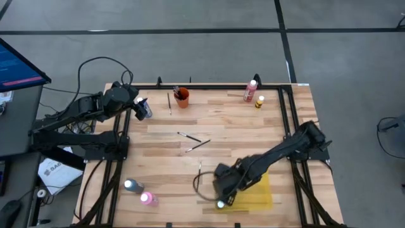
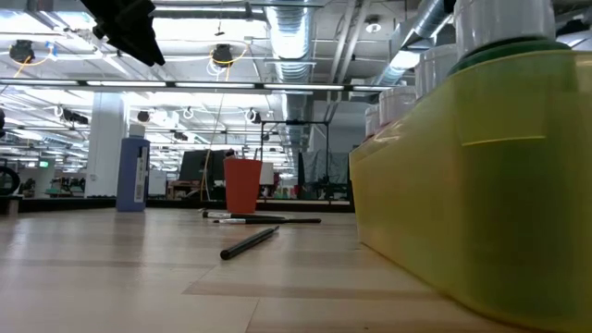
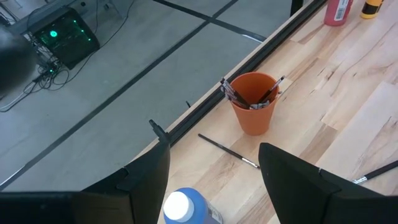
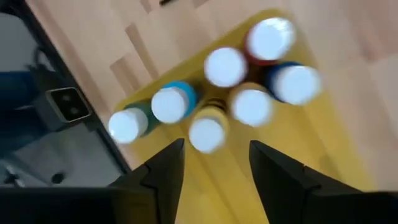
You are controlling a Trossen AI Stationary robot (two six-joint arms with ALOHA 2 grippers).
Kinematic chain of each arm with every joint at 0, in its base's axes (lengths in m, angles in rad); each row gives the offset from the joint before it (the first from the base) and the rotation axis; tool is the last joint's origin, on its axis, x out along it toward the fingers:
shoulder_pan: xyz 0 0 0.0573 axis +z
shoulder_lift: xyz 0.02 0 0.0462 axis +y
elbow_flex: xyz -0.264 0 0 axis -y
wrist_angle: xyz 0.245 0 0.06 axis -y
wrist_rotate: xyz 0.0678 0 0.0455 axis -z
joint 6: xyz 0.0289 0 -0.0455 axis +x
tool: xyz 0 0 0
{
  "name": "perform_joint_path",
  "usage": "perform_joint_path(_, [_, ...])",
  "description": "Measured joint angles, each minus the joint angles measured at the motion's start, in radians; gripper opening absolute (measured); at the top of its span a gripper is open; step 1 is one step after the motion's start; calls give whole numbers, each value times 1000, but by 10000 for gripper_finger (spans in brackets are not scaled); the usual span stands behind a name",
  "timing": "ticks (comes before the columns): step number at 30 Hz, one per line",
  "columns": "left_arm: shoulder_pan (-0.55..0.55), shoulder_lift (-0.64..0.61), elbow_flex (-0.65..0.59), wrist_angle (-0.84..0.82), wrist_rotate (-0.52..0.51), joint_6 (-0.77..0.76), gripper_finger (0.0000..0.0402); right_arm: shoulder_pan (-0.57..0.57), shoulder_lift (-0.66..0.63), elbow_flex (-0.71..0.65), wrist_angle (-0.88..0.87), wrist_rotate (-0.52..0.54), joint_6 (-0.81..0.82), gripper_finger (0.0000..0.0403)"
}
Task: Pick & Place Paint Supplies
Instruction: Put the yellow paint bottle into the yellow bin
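right wrist view gives you seven white-capped paint bottles [image 4: 225,66] clustered upright on the yellow tray [image 4: 323,155], with the right end effector [image 4: 214,163] open above them, holding nothing. high view, lower left of the frame: two more bottles [image 1: 140,192]; upper right: a pink-red bottle [image 1: 250,90] beside a small yellow one [image 1: 259,101]. three loose paintbrushes [image 1: 188,137] lie mid-counter [image 1: 221,120], others stand in one orange cup [image 1: 182,97]. your left end effector [image 1: 143,108], upper left, is open over a blue bottle [image 3: 185,208]. pale wood planks, grey floor around.
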Motion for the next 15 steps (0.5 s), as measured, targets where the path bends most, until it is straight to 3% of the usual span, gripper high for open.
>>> perform_joint_path(7, [0,0,0,0,44,-27,237,-168,-211,2,-216,163,132,186])
perform_joint_path(11, [0,0,0,0,47,-28,237,-332,-276,2,-309,254,174,193])
perform_joint_path(15, [0,0,0,0,46,-28,237,-521,-283,0,-377,306,112,196])
